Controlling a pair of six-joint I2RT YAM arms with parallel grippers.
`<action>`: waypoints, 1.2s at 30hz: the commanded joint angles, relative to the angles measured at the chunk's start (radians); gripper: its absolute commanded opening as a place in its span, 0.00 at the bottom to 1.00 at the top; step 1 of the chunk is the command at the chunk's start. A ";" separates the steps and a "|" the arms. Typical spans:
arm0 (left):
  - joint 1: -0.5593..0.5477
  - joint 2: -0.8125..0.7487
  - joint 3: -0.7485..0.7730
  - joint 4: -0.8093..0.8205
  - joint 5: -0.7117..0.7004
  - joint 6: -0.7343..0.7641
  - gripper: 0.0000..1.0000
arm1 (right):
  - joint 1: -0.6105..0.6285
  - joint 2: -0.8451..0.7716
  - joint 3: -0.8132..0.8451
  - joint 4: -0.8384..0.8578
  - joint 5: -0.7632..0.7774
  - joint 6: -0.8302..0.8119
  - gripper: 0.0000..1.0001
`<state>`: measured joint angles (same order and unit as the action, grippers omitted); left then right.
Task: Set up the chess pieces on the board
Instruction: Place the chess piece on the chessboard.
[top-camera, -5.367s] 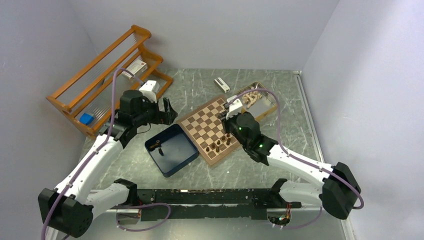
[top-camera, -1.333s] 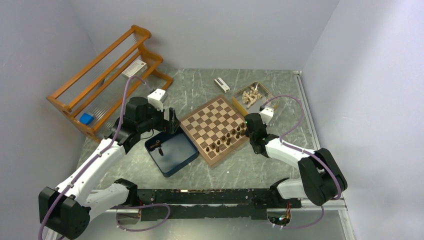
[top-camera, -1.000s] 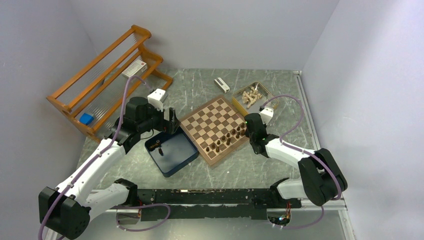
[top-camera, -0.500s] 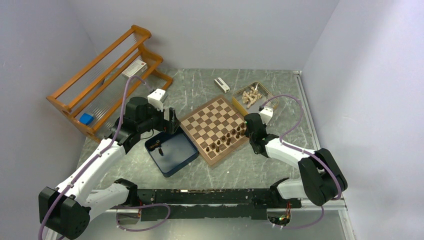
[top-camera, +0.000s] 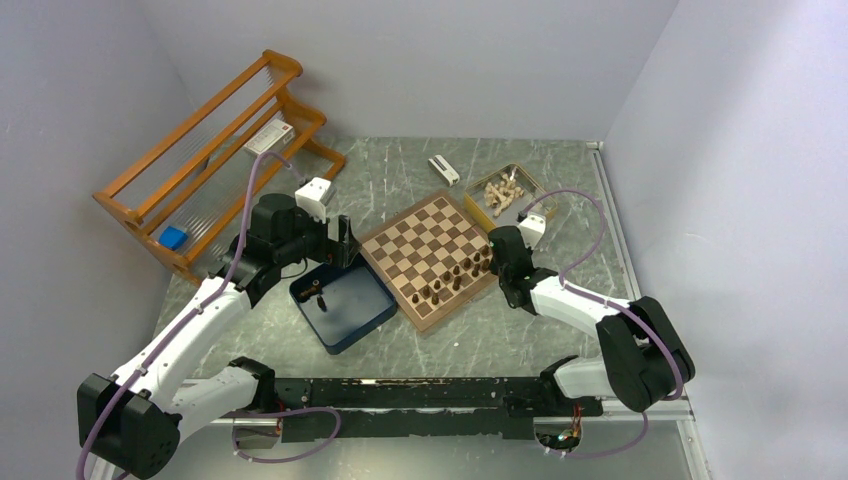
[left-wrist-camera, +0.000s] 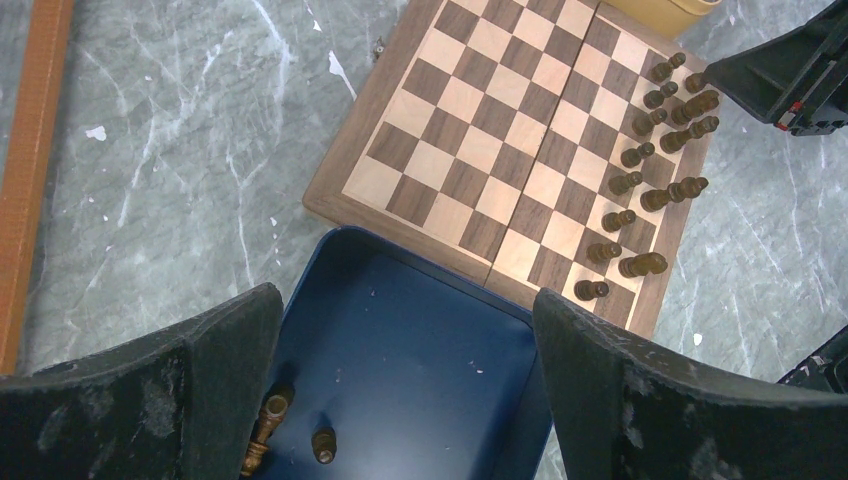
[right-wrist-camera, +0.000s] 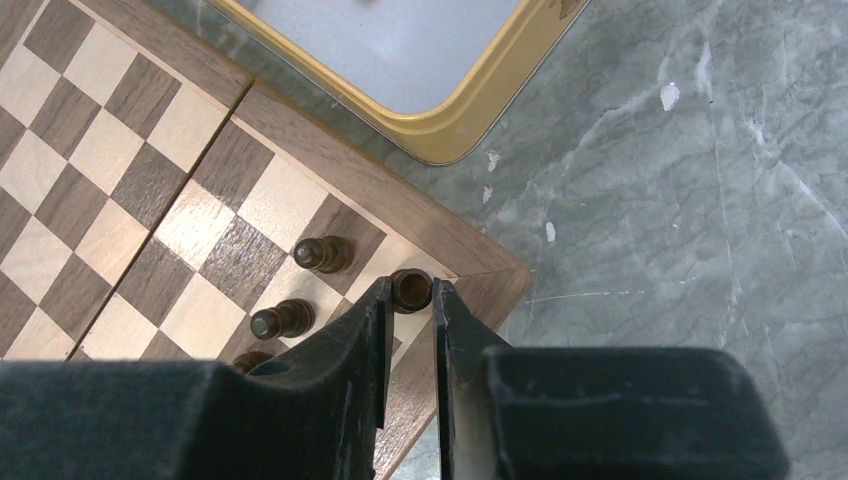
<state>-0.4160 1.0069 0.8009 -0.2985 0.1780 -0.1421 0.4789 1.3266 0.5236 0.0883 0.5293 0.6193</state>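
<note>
Across the grey marbled table (top-camera: 400, 165), the largest thing is an orange wooden slatted rack (top-camera: 200, 150) standing along the far left wall. Near the table's middle lies the square wooden chessboard (top-camera: 415, 235) with light tan and dark brown checks and a brown wood border, turned diagonally. Just beside its near-left edge sits a dark blue square box (top-camera: 355, 305). At the board's far-right side is a gold-rimmed metal tray (right-wrist-camera: 440, 147) holding a heap of pale beige wooden chess pieces (top-camera: 500, 190).

The left claw (left-wrist-camera: 408, 305) hangs above the blue box with its fingers spread wide and nothing between them. The right claw (right-wrist-camera: 410, 300) is low at the board's right corner, its fingers drawn close with only a narrow gap. A single dark piece (right-wrist-camera: 411, 288) stands upright on the corner square, exactly between the tips. Whether the pads press it or merely flank it cannot be told.

The small dark brown wooden chess pieces (left-wrist-camera: 676, 190) stand in two rows along the board's near-right edge. Two more dark pieces (left-wrist-camera: 265, 430) are inside the box near its left wall, just beside each other. A small white rectangular object (top-camera: 443, 170) lies on the table beyond the board's far corner. A small blue block (top-camera: 173, 237) rests on the rack's lower shelf.
</note>
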 joint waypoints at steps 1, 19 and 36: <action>-0.006 -0.009 0.006 0.007 -0.008 0.015 1.00 | 0.003 -0.009 0.015 -0.010 -0.003 -0.005 0.23; -0.006 -0.007 0.006 0.007 -0.007 0.015 1.00 | 0.003 -0.032 0.014 -0.008 -0.005 -0.016 0.23; -0.006 -0.009 0.005 0.006 -0.009 0.016 1.00 | 0.002 -0.028 0.012 0.007 -0.002 -0.022 0.30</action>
<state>-0.4160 1.0069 0.8009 -0.2985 0.1776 -0.1417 0.4793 1.3113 0.5236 0.0845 0.5056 0.5980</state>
